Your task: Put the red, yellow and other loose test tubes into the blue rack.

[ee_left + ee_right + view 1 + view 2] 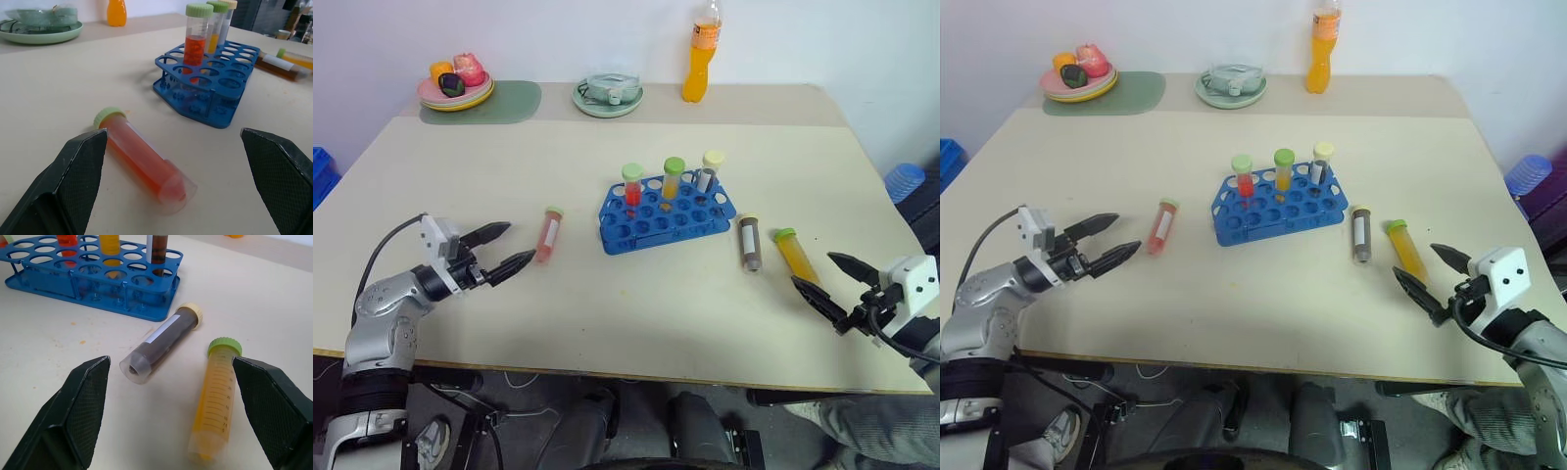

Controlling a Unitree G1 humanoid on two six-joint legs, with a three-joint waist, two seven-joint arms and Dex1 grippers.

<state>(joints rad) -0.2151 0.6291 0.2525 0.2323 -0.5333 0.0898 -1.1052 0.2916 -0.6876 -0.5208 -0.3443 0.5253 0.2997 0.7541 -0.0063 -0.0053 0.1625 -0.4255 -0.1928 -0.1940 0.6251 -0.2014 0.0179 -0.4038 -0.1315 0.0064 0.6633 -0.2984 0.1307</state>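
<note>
Tubes are lying loose on the table (607, 313) either side of the blue rack (668, 212), which is already holding three upright. The left gripper (507, 249), jaws apart, is hovering just short of the red tube (548, 233); the right gripper (828, 279), also spread, is facing the yellow tube (796, 255) and brown tube (749, 243). Pickup seems to be starting: each next needs to straddle a tube and pinch.
</note>
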